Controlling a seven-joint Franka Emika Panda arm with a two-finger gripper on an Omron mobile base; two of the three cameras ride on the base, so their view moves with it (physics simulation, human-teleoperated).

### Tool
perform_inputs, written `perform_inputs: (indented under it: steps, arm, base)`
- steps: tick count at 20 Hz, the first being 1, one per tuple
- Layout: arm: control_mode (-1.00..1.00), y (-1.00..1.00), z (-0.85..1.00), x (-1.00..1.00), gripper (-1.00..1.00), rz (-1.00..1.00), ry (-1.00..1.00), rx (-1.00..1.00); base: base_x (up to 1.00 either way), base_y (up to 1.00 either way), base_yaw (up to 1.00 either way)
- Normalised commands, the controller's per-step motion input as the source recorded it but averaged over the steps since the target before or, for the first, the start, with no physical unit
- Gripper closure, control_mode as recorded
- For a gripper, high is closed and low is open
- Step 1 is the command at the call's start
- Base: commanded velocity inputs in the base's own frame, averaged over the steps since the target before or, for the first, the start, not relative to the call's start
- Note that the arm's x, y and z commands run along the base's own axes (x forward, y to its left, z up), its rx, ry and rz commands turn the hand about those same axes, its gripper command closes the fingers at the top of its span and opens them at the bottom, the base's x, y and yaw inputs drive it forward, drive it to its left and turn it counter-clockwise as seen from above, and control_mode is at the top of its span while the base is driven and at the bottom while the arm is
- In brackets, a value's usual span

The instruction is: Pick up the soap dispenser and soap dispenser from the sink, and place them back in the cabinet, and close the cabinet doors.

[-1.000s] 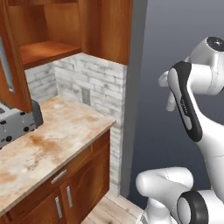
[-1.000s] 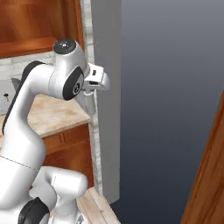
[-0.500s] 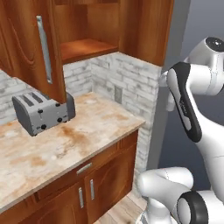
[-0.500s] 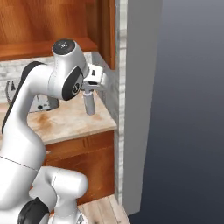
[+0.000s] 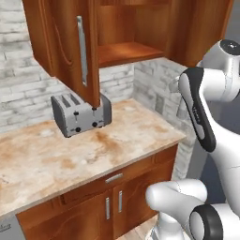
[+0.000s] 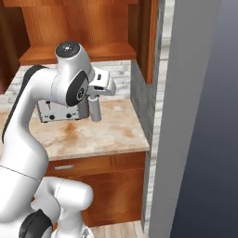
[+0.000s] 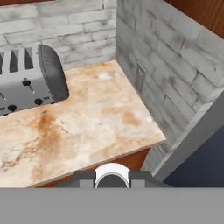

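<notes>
1. The pincer [image 6: 95,110] is pressed together on a dispenser [image 6: 95,109], a slim pale bottle hanging upright beneath the hand, above the counter [image 6: 116,135]; in the hand view its round white top [image 7: 112,174] sits at the bottom between the tips.
2. The cabinet [image 5: 136,33] hangs above the counter [image 5: 70,159]; its shelf [image 5: 129,52] is bare wood; its left door [image 5: 70,47] stands open, the silver handle [image 5: 82,56] facing out.
3. A toaster [image 5: 79,115] stands on the counter at the back, below that door; in the hand view the toaster [image 7: 30,78] is at the upper left, by the brick wall [image 7: 175,70].
</notes>
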Motion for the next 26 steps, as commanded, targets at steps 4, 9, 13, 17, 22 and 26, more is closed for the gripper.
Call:
perform_inputs:
  steps: [4,9,13,17,22,26]
  arm:
    - [1.0,0.0,0.0,0.0,1.0,0.0,0.0,0.0]
    - [1.0,0.0,0.0,0.0,1.0,0.0,0.0,0.0]
    - [1.0,0.0,0.0,0.0,1.0,0.0,0.0,0.0]
    - [1.0,0.0,0.0,0.0,1.0,0.0,0.0,0.0]
    - [1.0,0.0,0.0,0.0,1.0,0.0,0.0,0.0]
    - [1.0,0.0,0.0,0.0,1.0,0.0,0.0,0.0]
  base:
    - [0.35,0.0,0.36]
    - [0.43,0.0,0.31]
    - [0.59,0.0,0.27]
    - [0.55,-0.04,0.12]
    - [0.47,-0.21,0.07]
    - [0.32,-0.44,0.15]
